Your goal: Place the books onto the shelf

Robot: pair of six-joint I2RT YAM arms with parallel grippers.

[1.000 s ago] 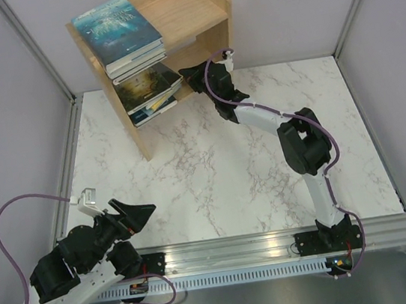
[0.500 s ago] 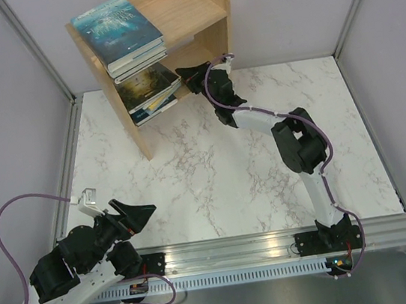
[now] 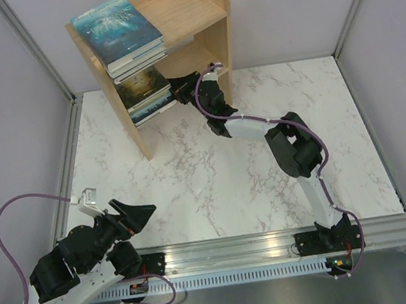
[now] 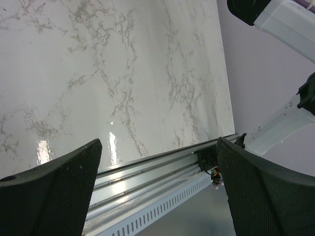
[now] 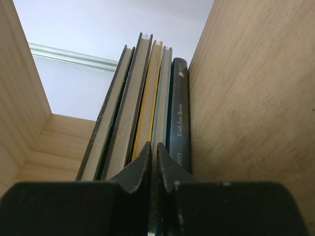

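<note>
Left gripper (image 4: 157,196): above the near edge of the table (image 3: 212,166), jaws wide, holding nothing. Right gripper (image 5: 153,147): fingers pressed shut, empty, inside the lower tier of the shelf (image 3: 194,6), tips at the book edges. Lower tier: five books (image 5: 142,98), packed against one side panel. Upper tier: teal-covered stack (image 3: 116,29), count unclear.

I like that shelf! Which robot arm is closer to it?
Right. The right gripper pokes into the shelf beside the books; the left gripper sits far, near the rail.

"Emily Jane Bronte" on dark book spine (image 5: 179,113)
</note>
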